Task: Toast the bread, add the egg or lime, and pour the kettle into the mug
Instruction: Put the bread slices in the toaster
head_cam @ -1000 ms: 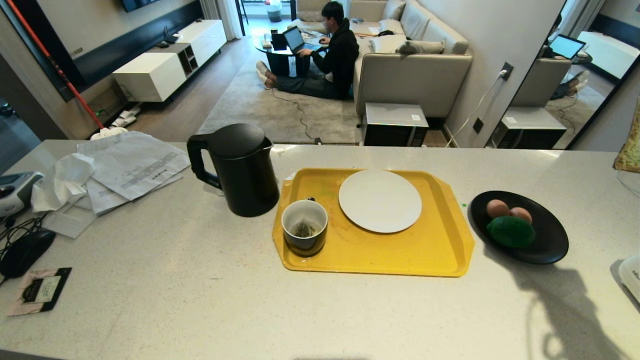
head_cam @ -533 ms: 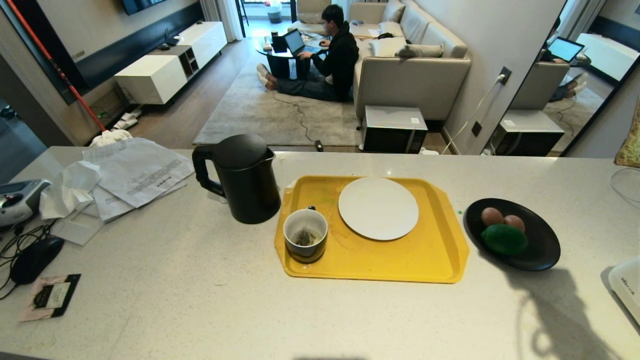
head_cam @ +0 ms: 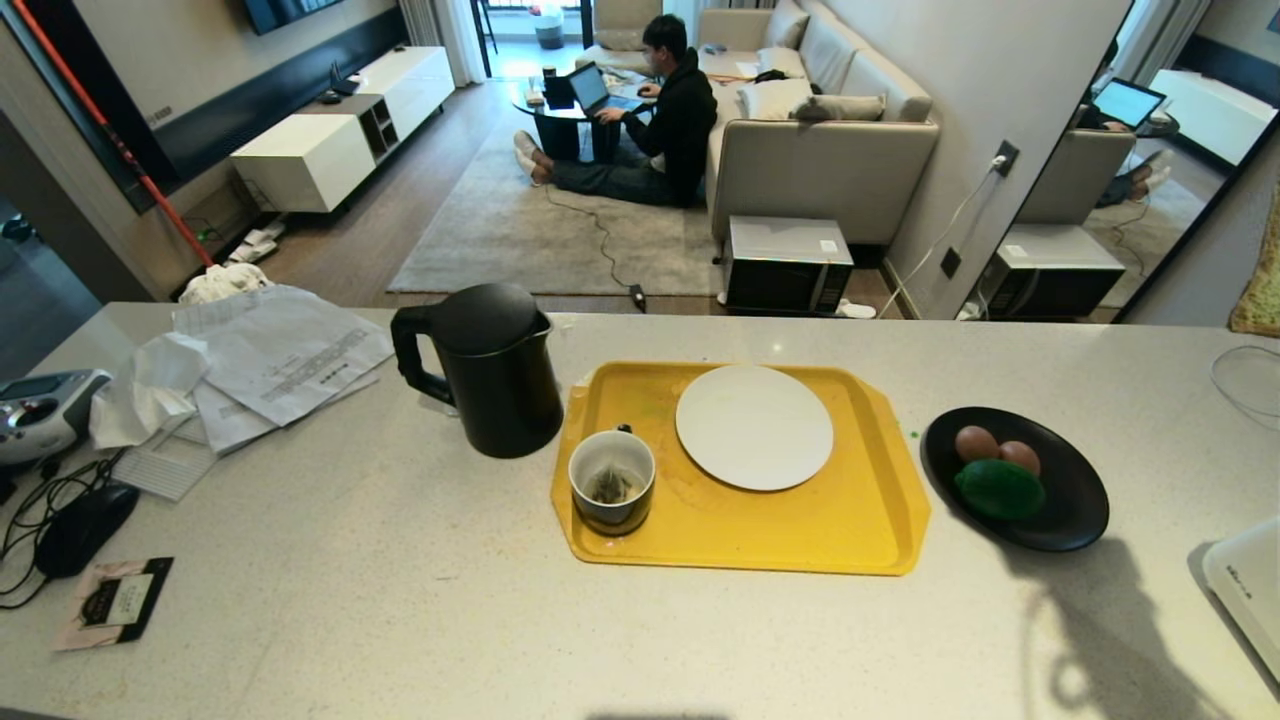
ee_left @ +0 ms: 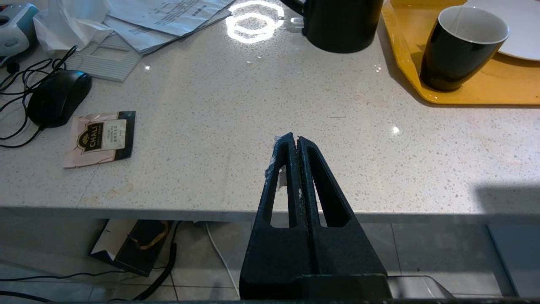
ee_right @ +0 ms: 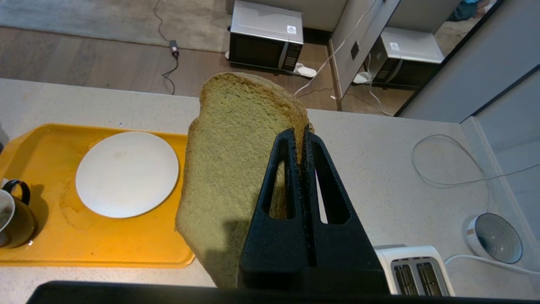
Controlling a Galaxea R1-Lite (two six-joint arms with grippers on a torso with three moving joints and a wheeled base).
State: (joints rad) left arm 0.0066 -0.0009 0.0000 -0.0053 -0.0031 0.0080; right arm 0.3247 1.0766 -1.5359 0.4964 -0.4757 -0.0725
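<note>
My right gripper (ee_right: 300, 131) is shut on the edge of the bread (ee_right: 236, 169), a pale green slice with a brown crust, held upright above the counter; the slice also shows at the head view's right edge (head_cam: 1262, 290). The black kettle (head_cam: 478, 370) stands left of the yellow tray (head_cam: 860, 530). The dark mug (head_cam: 612, 483) with a tea bag inside sits on the tray's near left corner. The lime (head_cam: 1000, 488) lies on a black plate (head_cam: 1075, 500). The eggs are on the same plate. My left gripper (ee_left: 295, 137) is shut and empty over the counter's near edge.
A white plate (head_cam: 754, 427) lies on the tray. Two paired brown eggs (head_cam: 996, 448) lie behind the lime. A white toaster (ee_right: 417, 270) stands at the near right, with a cable (ee_right: 447, 160) beyond it. Papers (head_cam: 270, 350), a mouse (head_cam: 85, 525) and a tea packet (head_cam: 115, 603) lie left.
The whole head view has shifted: the counter and everything on it sit lower in the picture, so the camera moved. Nothing on the counter changed place.
</note>
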